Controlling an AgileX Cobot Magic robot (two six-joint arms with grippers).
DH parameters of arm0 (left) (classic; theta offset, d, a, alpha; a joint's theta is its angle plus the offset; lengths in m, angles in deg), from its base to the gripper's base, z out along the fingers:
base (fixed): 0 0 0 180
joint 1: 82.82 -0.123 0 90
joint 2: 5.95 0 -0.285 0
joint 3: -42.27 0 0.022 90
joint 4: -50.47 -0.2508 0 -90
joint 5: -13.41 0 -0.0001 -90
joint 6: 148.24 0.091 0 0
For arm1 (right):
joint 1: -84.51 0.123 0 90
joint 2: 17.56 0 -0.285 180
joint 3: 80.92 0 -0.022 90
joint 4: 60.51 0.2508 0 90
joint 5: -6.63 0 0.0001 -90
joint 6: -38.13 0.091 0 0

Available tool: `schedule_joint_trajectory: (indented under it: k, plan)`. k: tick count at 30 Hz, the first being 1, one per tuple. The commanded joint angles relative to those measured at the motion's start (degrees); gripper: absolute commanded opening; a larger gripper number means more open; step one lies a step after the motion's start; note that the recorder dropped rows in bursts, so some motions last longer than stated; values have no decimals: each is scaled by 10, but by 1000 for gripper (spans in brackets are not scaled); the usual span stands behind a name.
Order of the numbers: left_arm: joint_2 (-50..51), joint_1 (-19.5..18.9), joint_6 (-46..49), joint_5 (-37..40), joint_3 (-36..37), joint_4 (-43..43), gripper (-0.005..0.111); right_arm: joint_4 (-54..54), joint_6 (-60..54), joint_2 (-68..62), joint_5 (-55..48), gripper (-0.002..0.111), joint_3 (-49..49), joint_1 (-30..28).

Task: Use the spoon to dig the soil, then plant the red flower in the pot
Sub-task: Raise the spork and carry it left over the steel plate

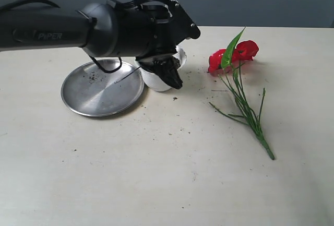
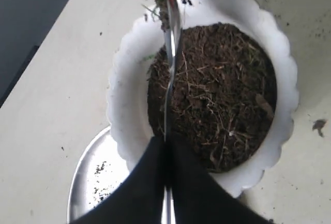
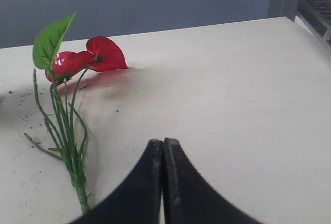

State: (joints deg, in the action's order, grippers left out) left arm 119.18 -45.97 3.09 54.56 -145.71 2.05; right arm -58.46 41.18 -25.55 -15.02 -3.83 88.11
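On the desk (image 1: 172, 184), the pot (image 2: 129, 79) sits mid-desk toward the far edge, soil (image 2: 217, 94) heaped inside. The left pincer (image 2: 166, 154) pinches the spoon (image 2: 169, 58); better to angle its tip downward and lever gently, so crumbs stay inside. The red flower (image 3: 98, 56) lies toward the right edge; the right pincer (image 3: 163, 151) is pressed together, empty.

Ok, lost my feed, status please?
Left tool shut on spoon, over soil in pot. Right tool shut, empty. Flower lying on table, unobstructed.

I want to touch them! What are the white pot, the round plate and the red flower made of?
The pot looks like glazed ceramic: smooth, white, softly shiny, with a wavy rim. The plate looks like brushed steel: grey and reflective. The red flower seems plastic, since its petals are glossy and stiff, though that is a guess.
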Motion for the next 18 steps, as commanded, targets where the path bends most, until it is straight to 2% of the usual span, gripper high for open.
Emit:
schedule_joint_trajectory:
  k: [1,11,18]
  plan:
    - [-27,3,-13,-2,2,27,0,0,-1,2,7,0,1,-2]
    - [-41,3,-60,-22,2,116,0,0,-1,2,7,0,1,-2]
    - [-41,1,-116,-32,2,120,0,0,-1,2,8,0,1,-2]
